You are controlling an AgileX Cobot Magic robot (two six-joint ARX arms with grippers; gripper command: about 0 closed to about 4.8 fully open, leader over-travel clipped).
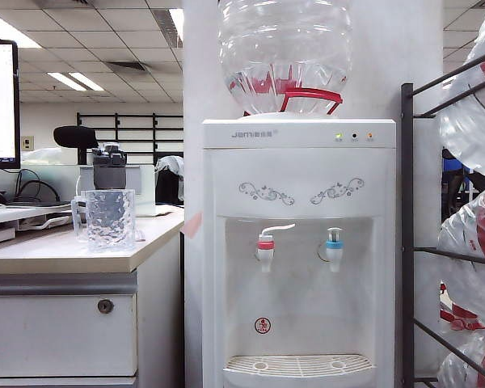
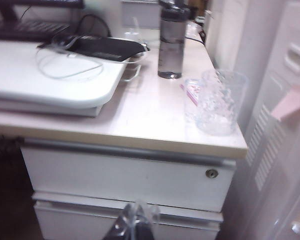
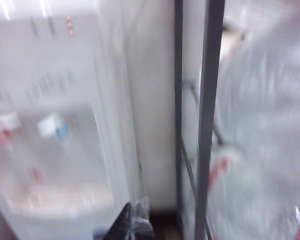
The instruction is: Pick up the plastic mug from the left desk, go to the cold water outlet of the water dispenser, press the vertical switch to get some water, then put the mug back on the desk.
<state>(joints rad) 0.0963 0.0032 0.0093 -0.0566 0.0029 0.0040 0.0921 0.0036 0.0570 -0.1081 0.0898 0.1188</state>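
From the exterior camera I see the clear plastic mug [image 1: 109, 218] with rippled walls standing upright near the front right corner of the beige-topped table [image 1: 65, 260], its handle turned to the left of that view, with nothing holding it. Just behind it stands a taller dark grey bottle [image 1: 109, 168] with a black lid, a little apart from the mug. The table's pale grey drawer front shows a small round keyhole lock [image 1: 105, 306]. To the right of the table is the tall white water dispenser [image 1: 299, 250], topped by a large clear water jug [image 1: 284, 52]. In its recess the red-collared tap [image 1: 266, 245] with a long curved lever sits on the left and the blue-collared cold water outlet [image 1: 334, 249] on the right, its short upright white push piece [image 1: 334, 234] on top, above the slotted drip tray [image 1: 297, 365]. A dark metal rack [image 1: 453, 242] with more jugs stands further right. My left claw [image 2: 136, 222] is held well above the height of the table top, well apart from the mug, and its fingers look pressed together, closed on nothing. My right claw [image 3: 132, 222] shows only as a blurred tip facing the dispenser and rack; it is closed on nothing.
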